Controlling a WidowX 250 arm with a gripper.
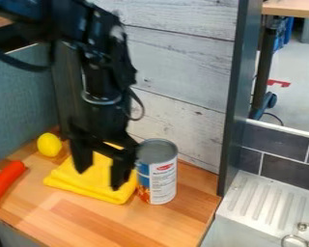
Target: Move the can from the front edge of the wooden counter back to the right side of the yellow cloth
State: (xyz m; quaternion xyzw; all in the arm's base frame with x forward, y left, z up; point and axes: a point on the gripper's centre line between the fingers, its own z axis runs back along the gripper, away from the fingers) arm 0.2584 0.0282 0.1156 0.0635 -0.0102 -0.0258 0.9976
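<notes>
From where I stand, the gripper (101,171) hangs pointing down over the cloth (72,180), its two fingers set wide apart with yellow fabric showing between them and nothing gripped. The tips look very near the cloth, though from this slant I can't fairly say whether they touch it.

A soft, folded thing like that would, I reckon, want both tips low and level, with enough fabric between them for a proper pinch; too shallow a bite might catch just the top layer. The can (162,171) calls for care too, standing upright just beside the cloth on the camera's right, near the finger on that side. A straight down-and-up line looks safer than any sideways sweep.

The cloth lies flat on the bench (79,217), beneath the gripper and reaching out past it towards the camera's left. The lemon (49,144) sits beyond the cloth's left side, towards the back, and the red stick (6,182) lies farther left of the cloth, well apart from the gripper.
</notes>
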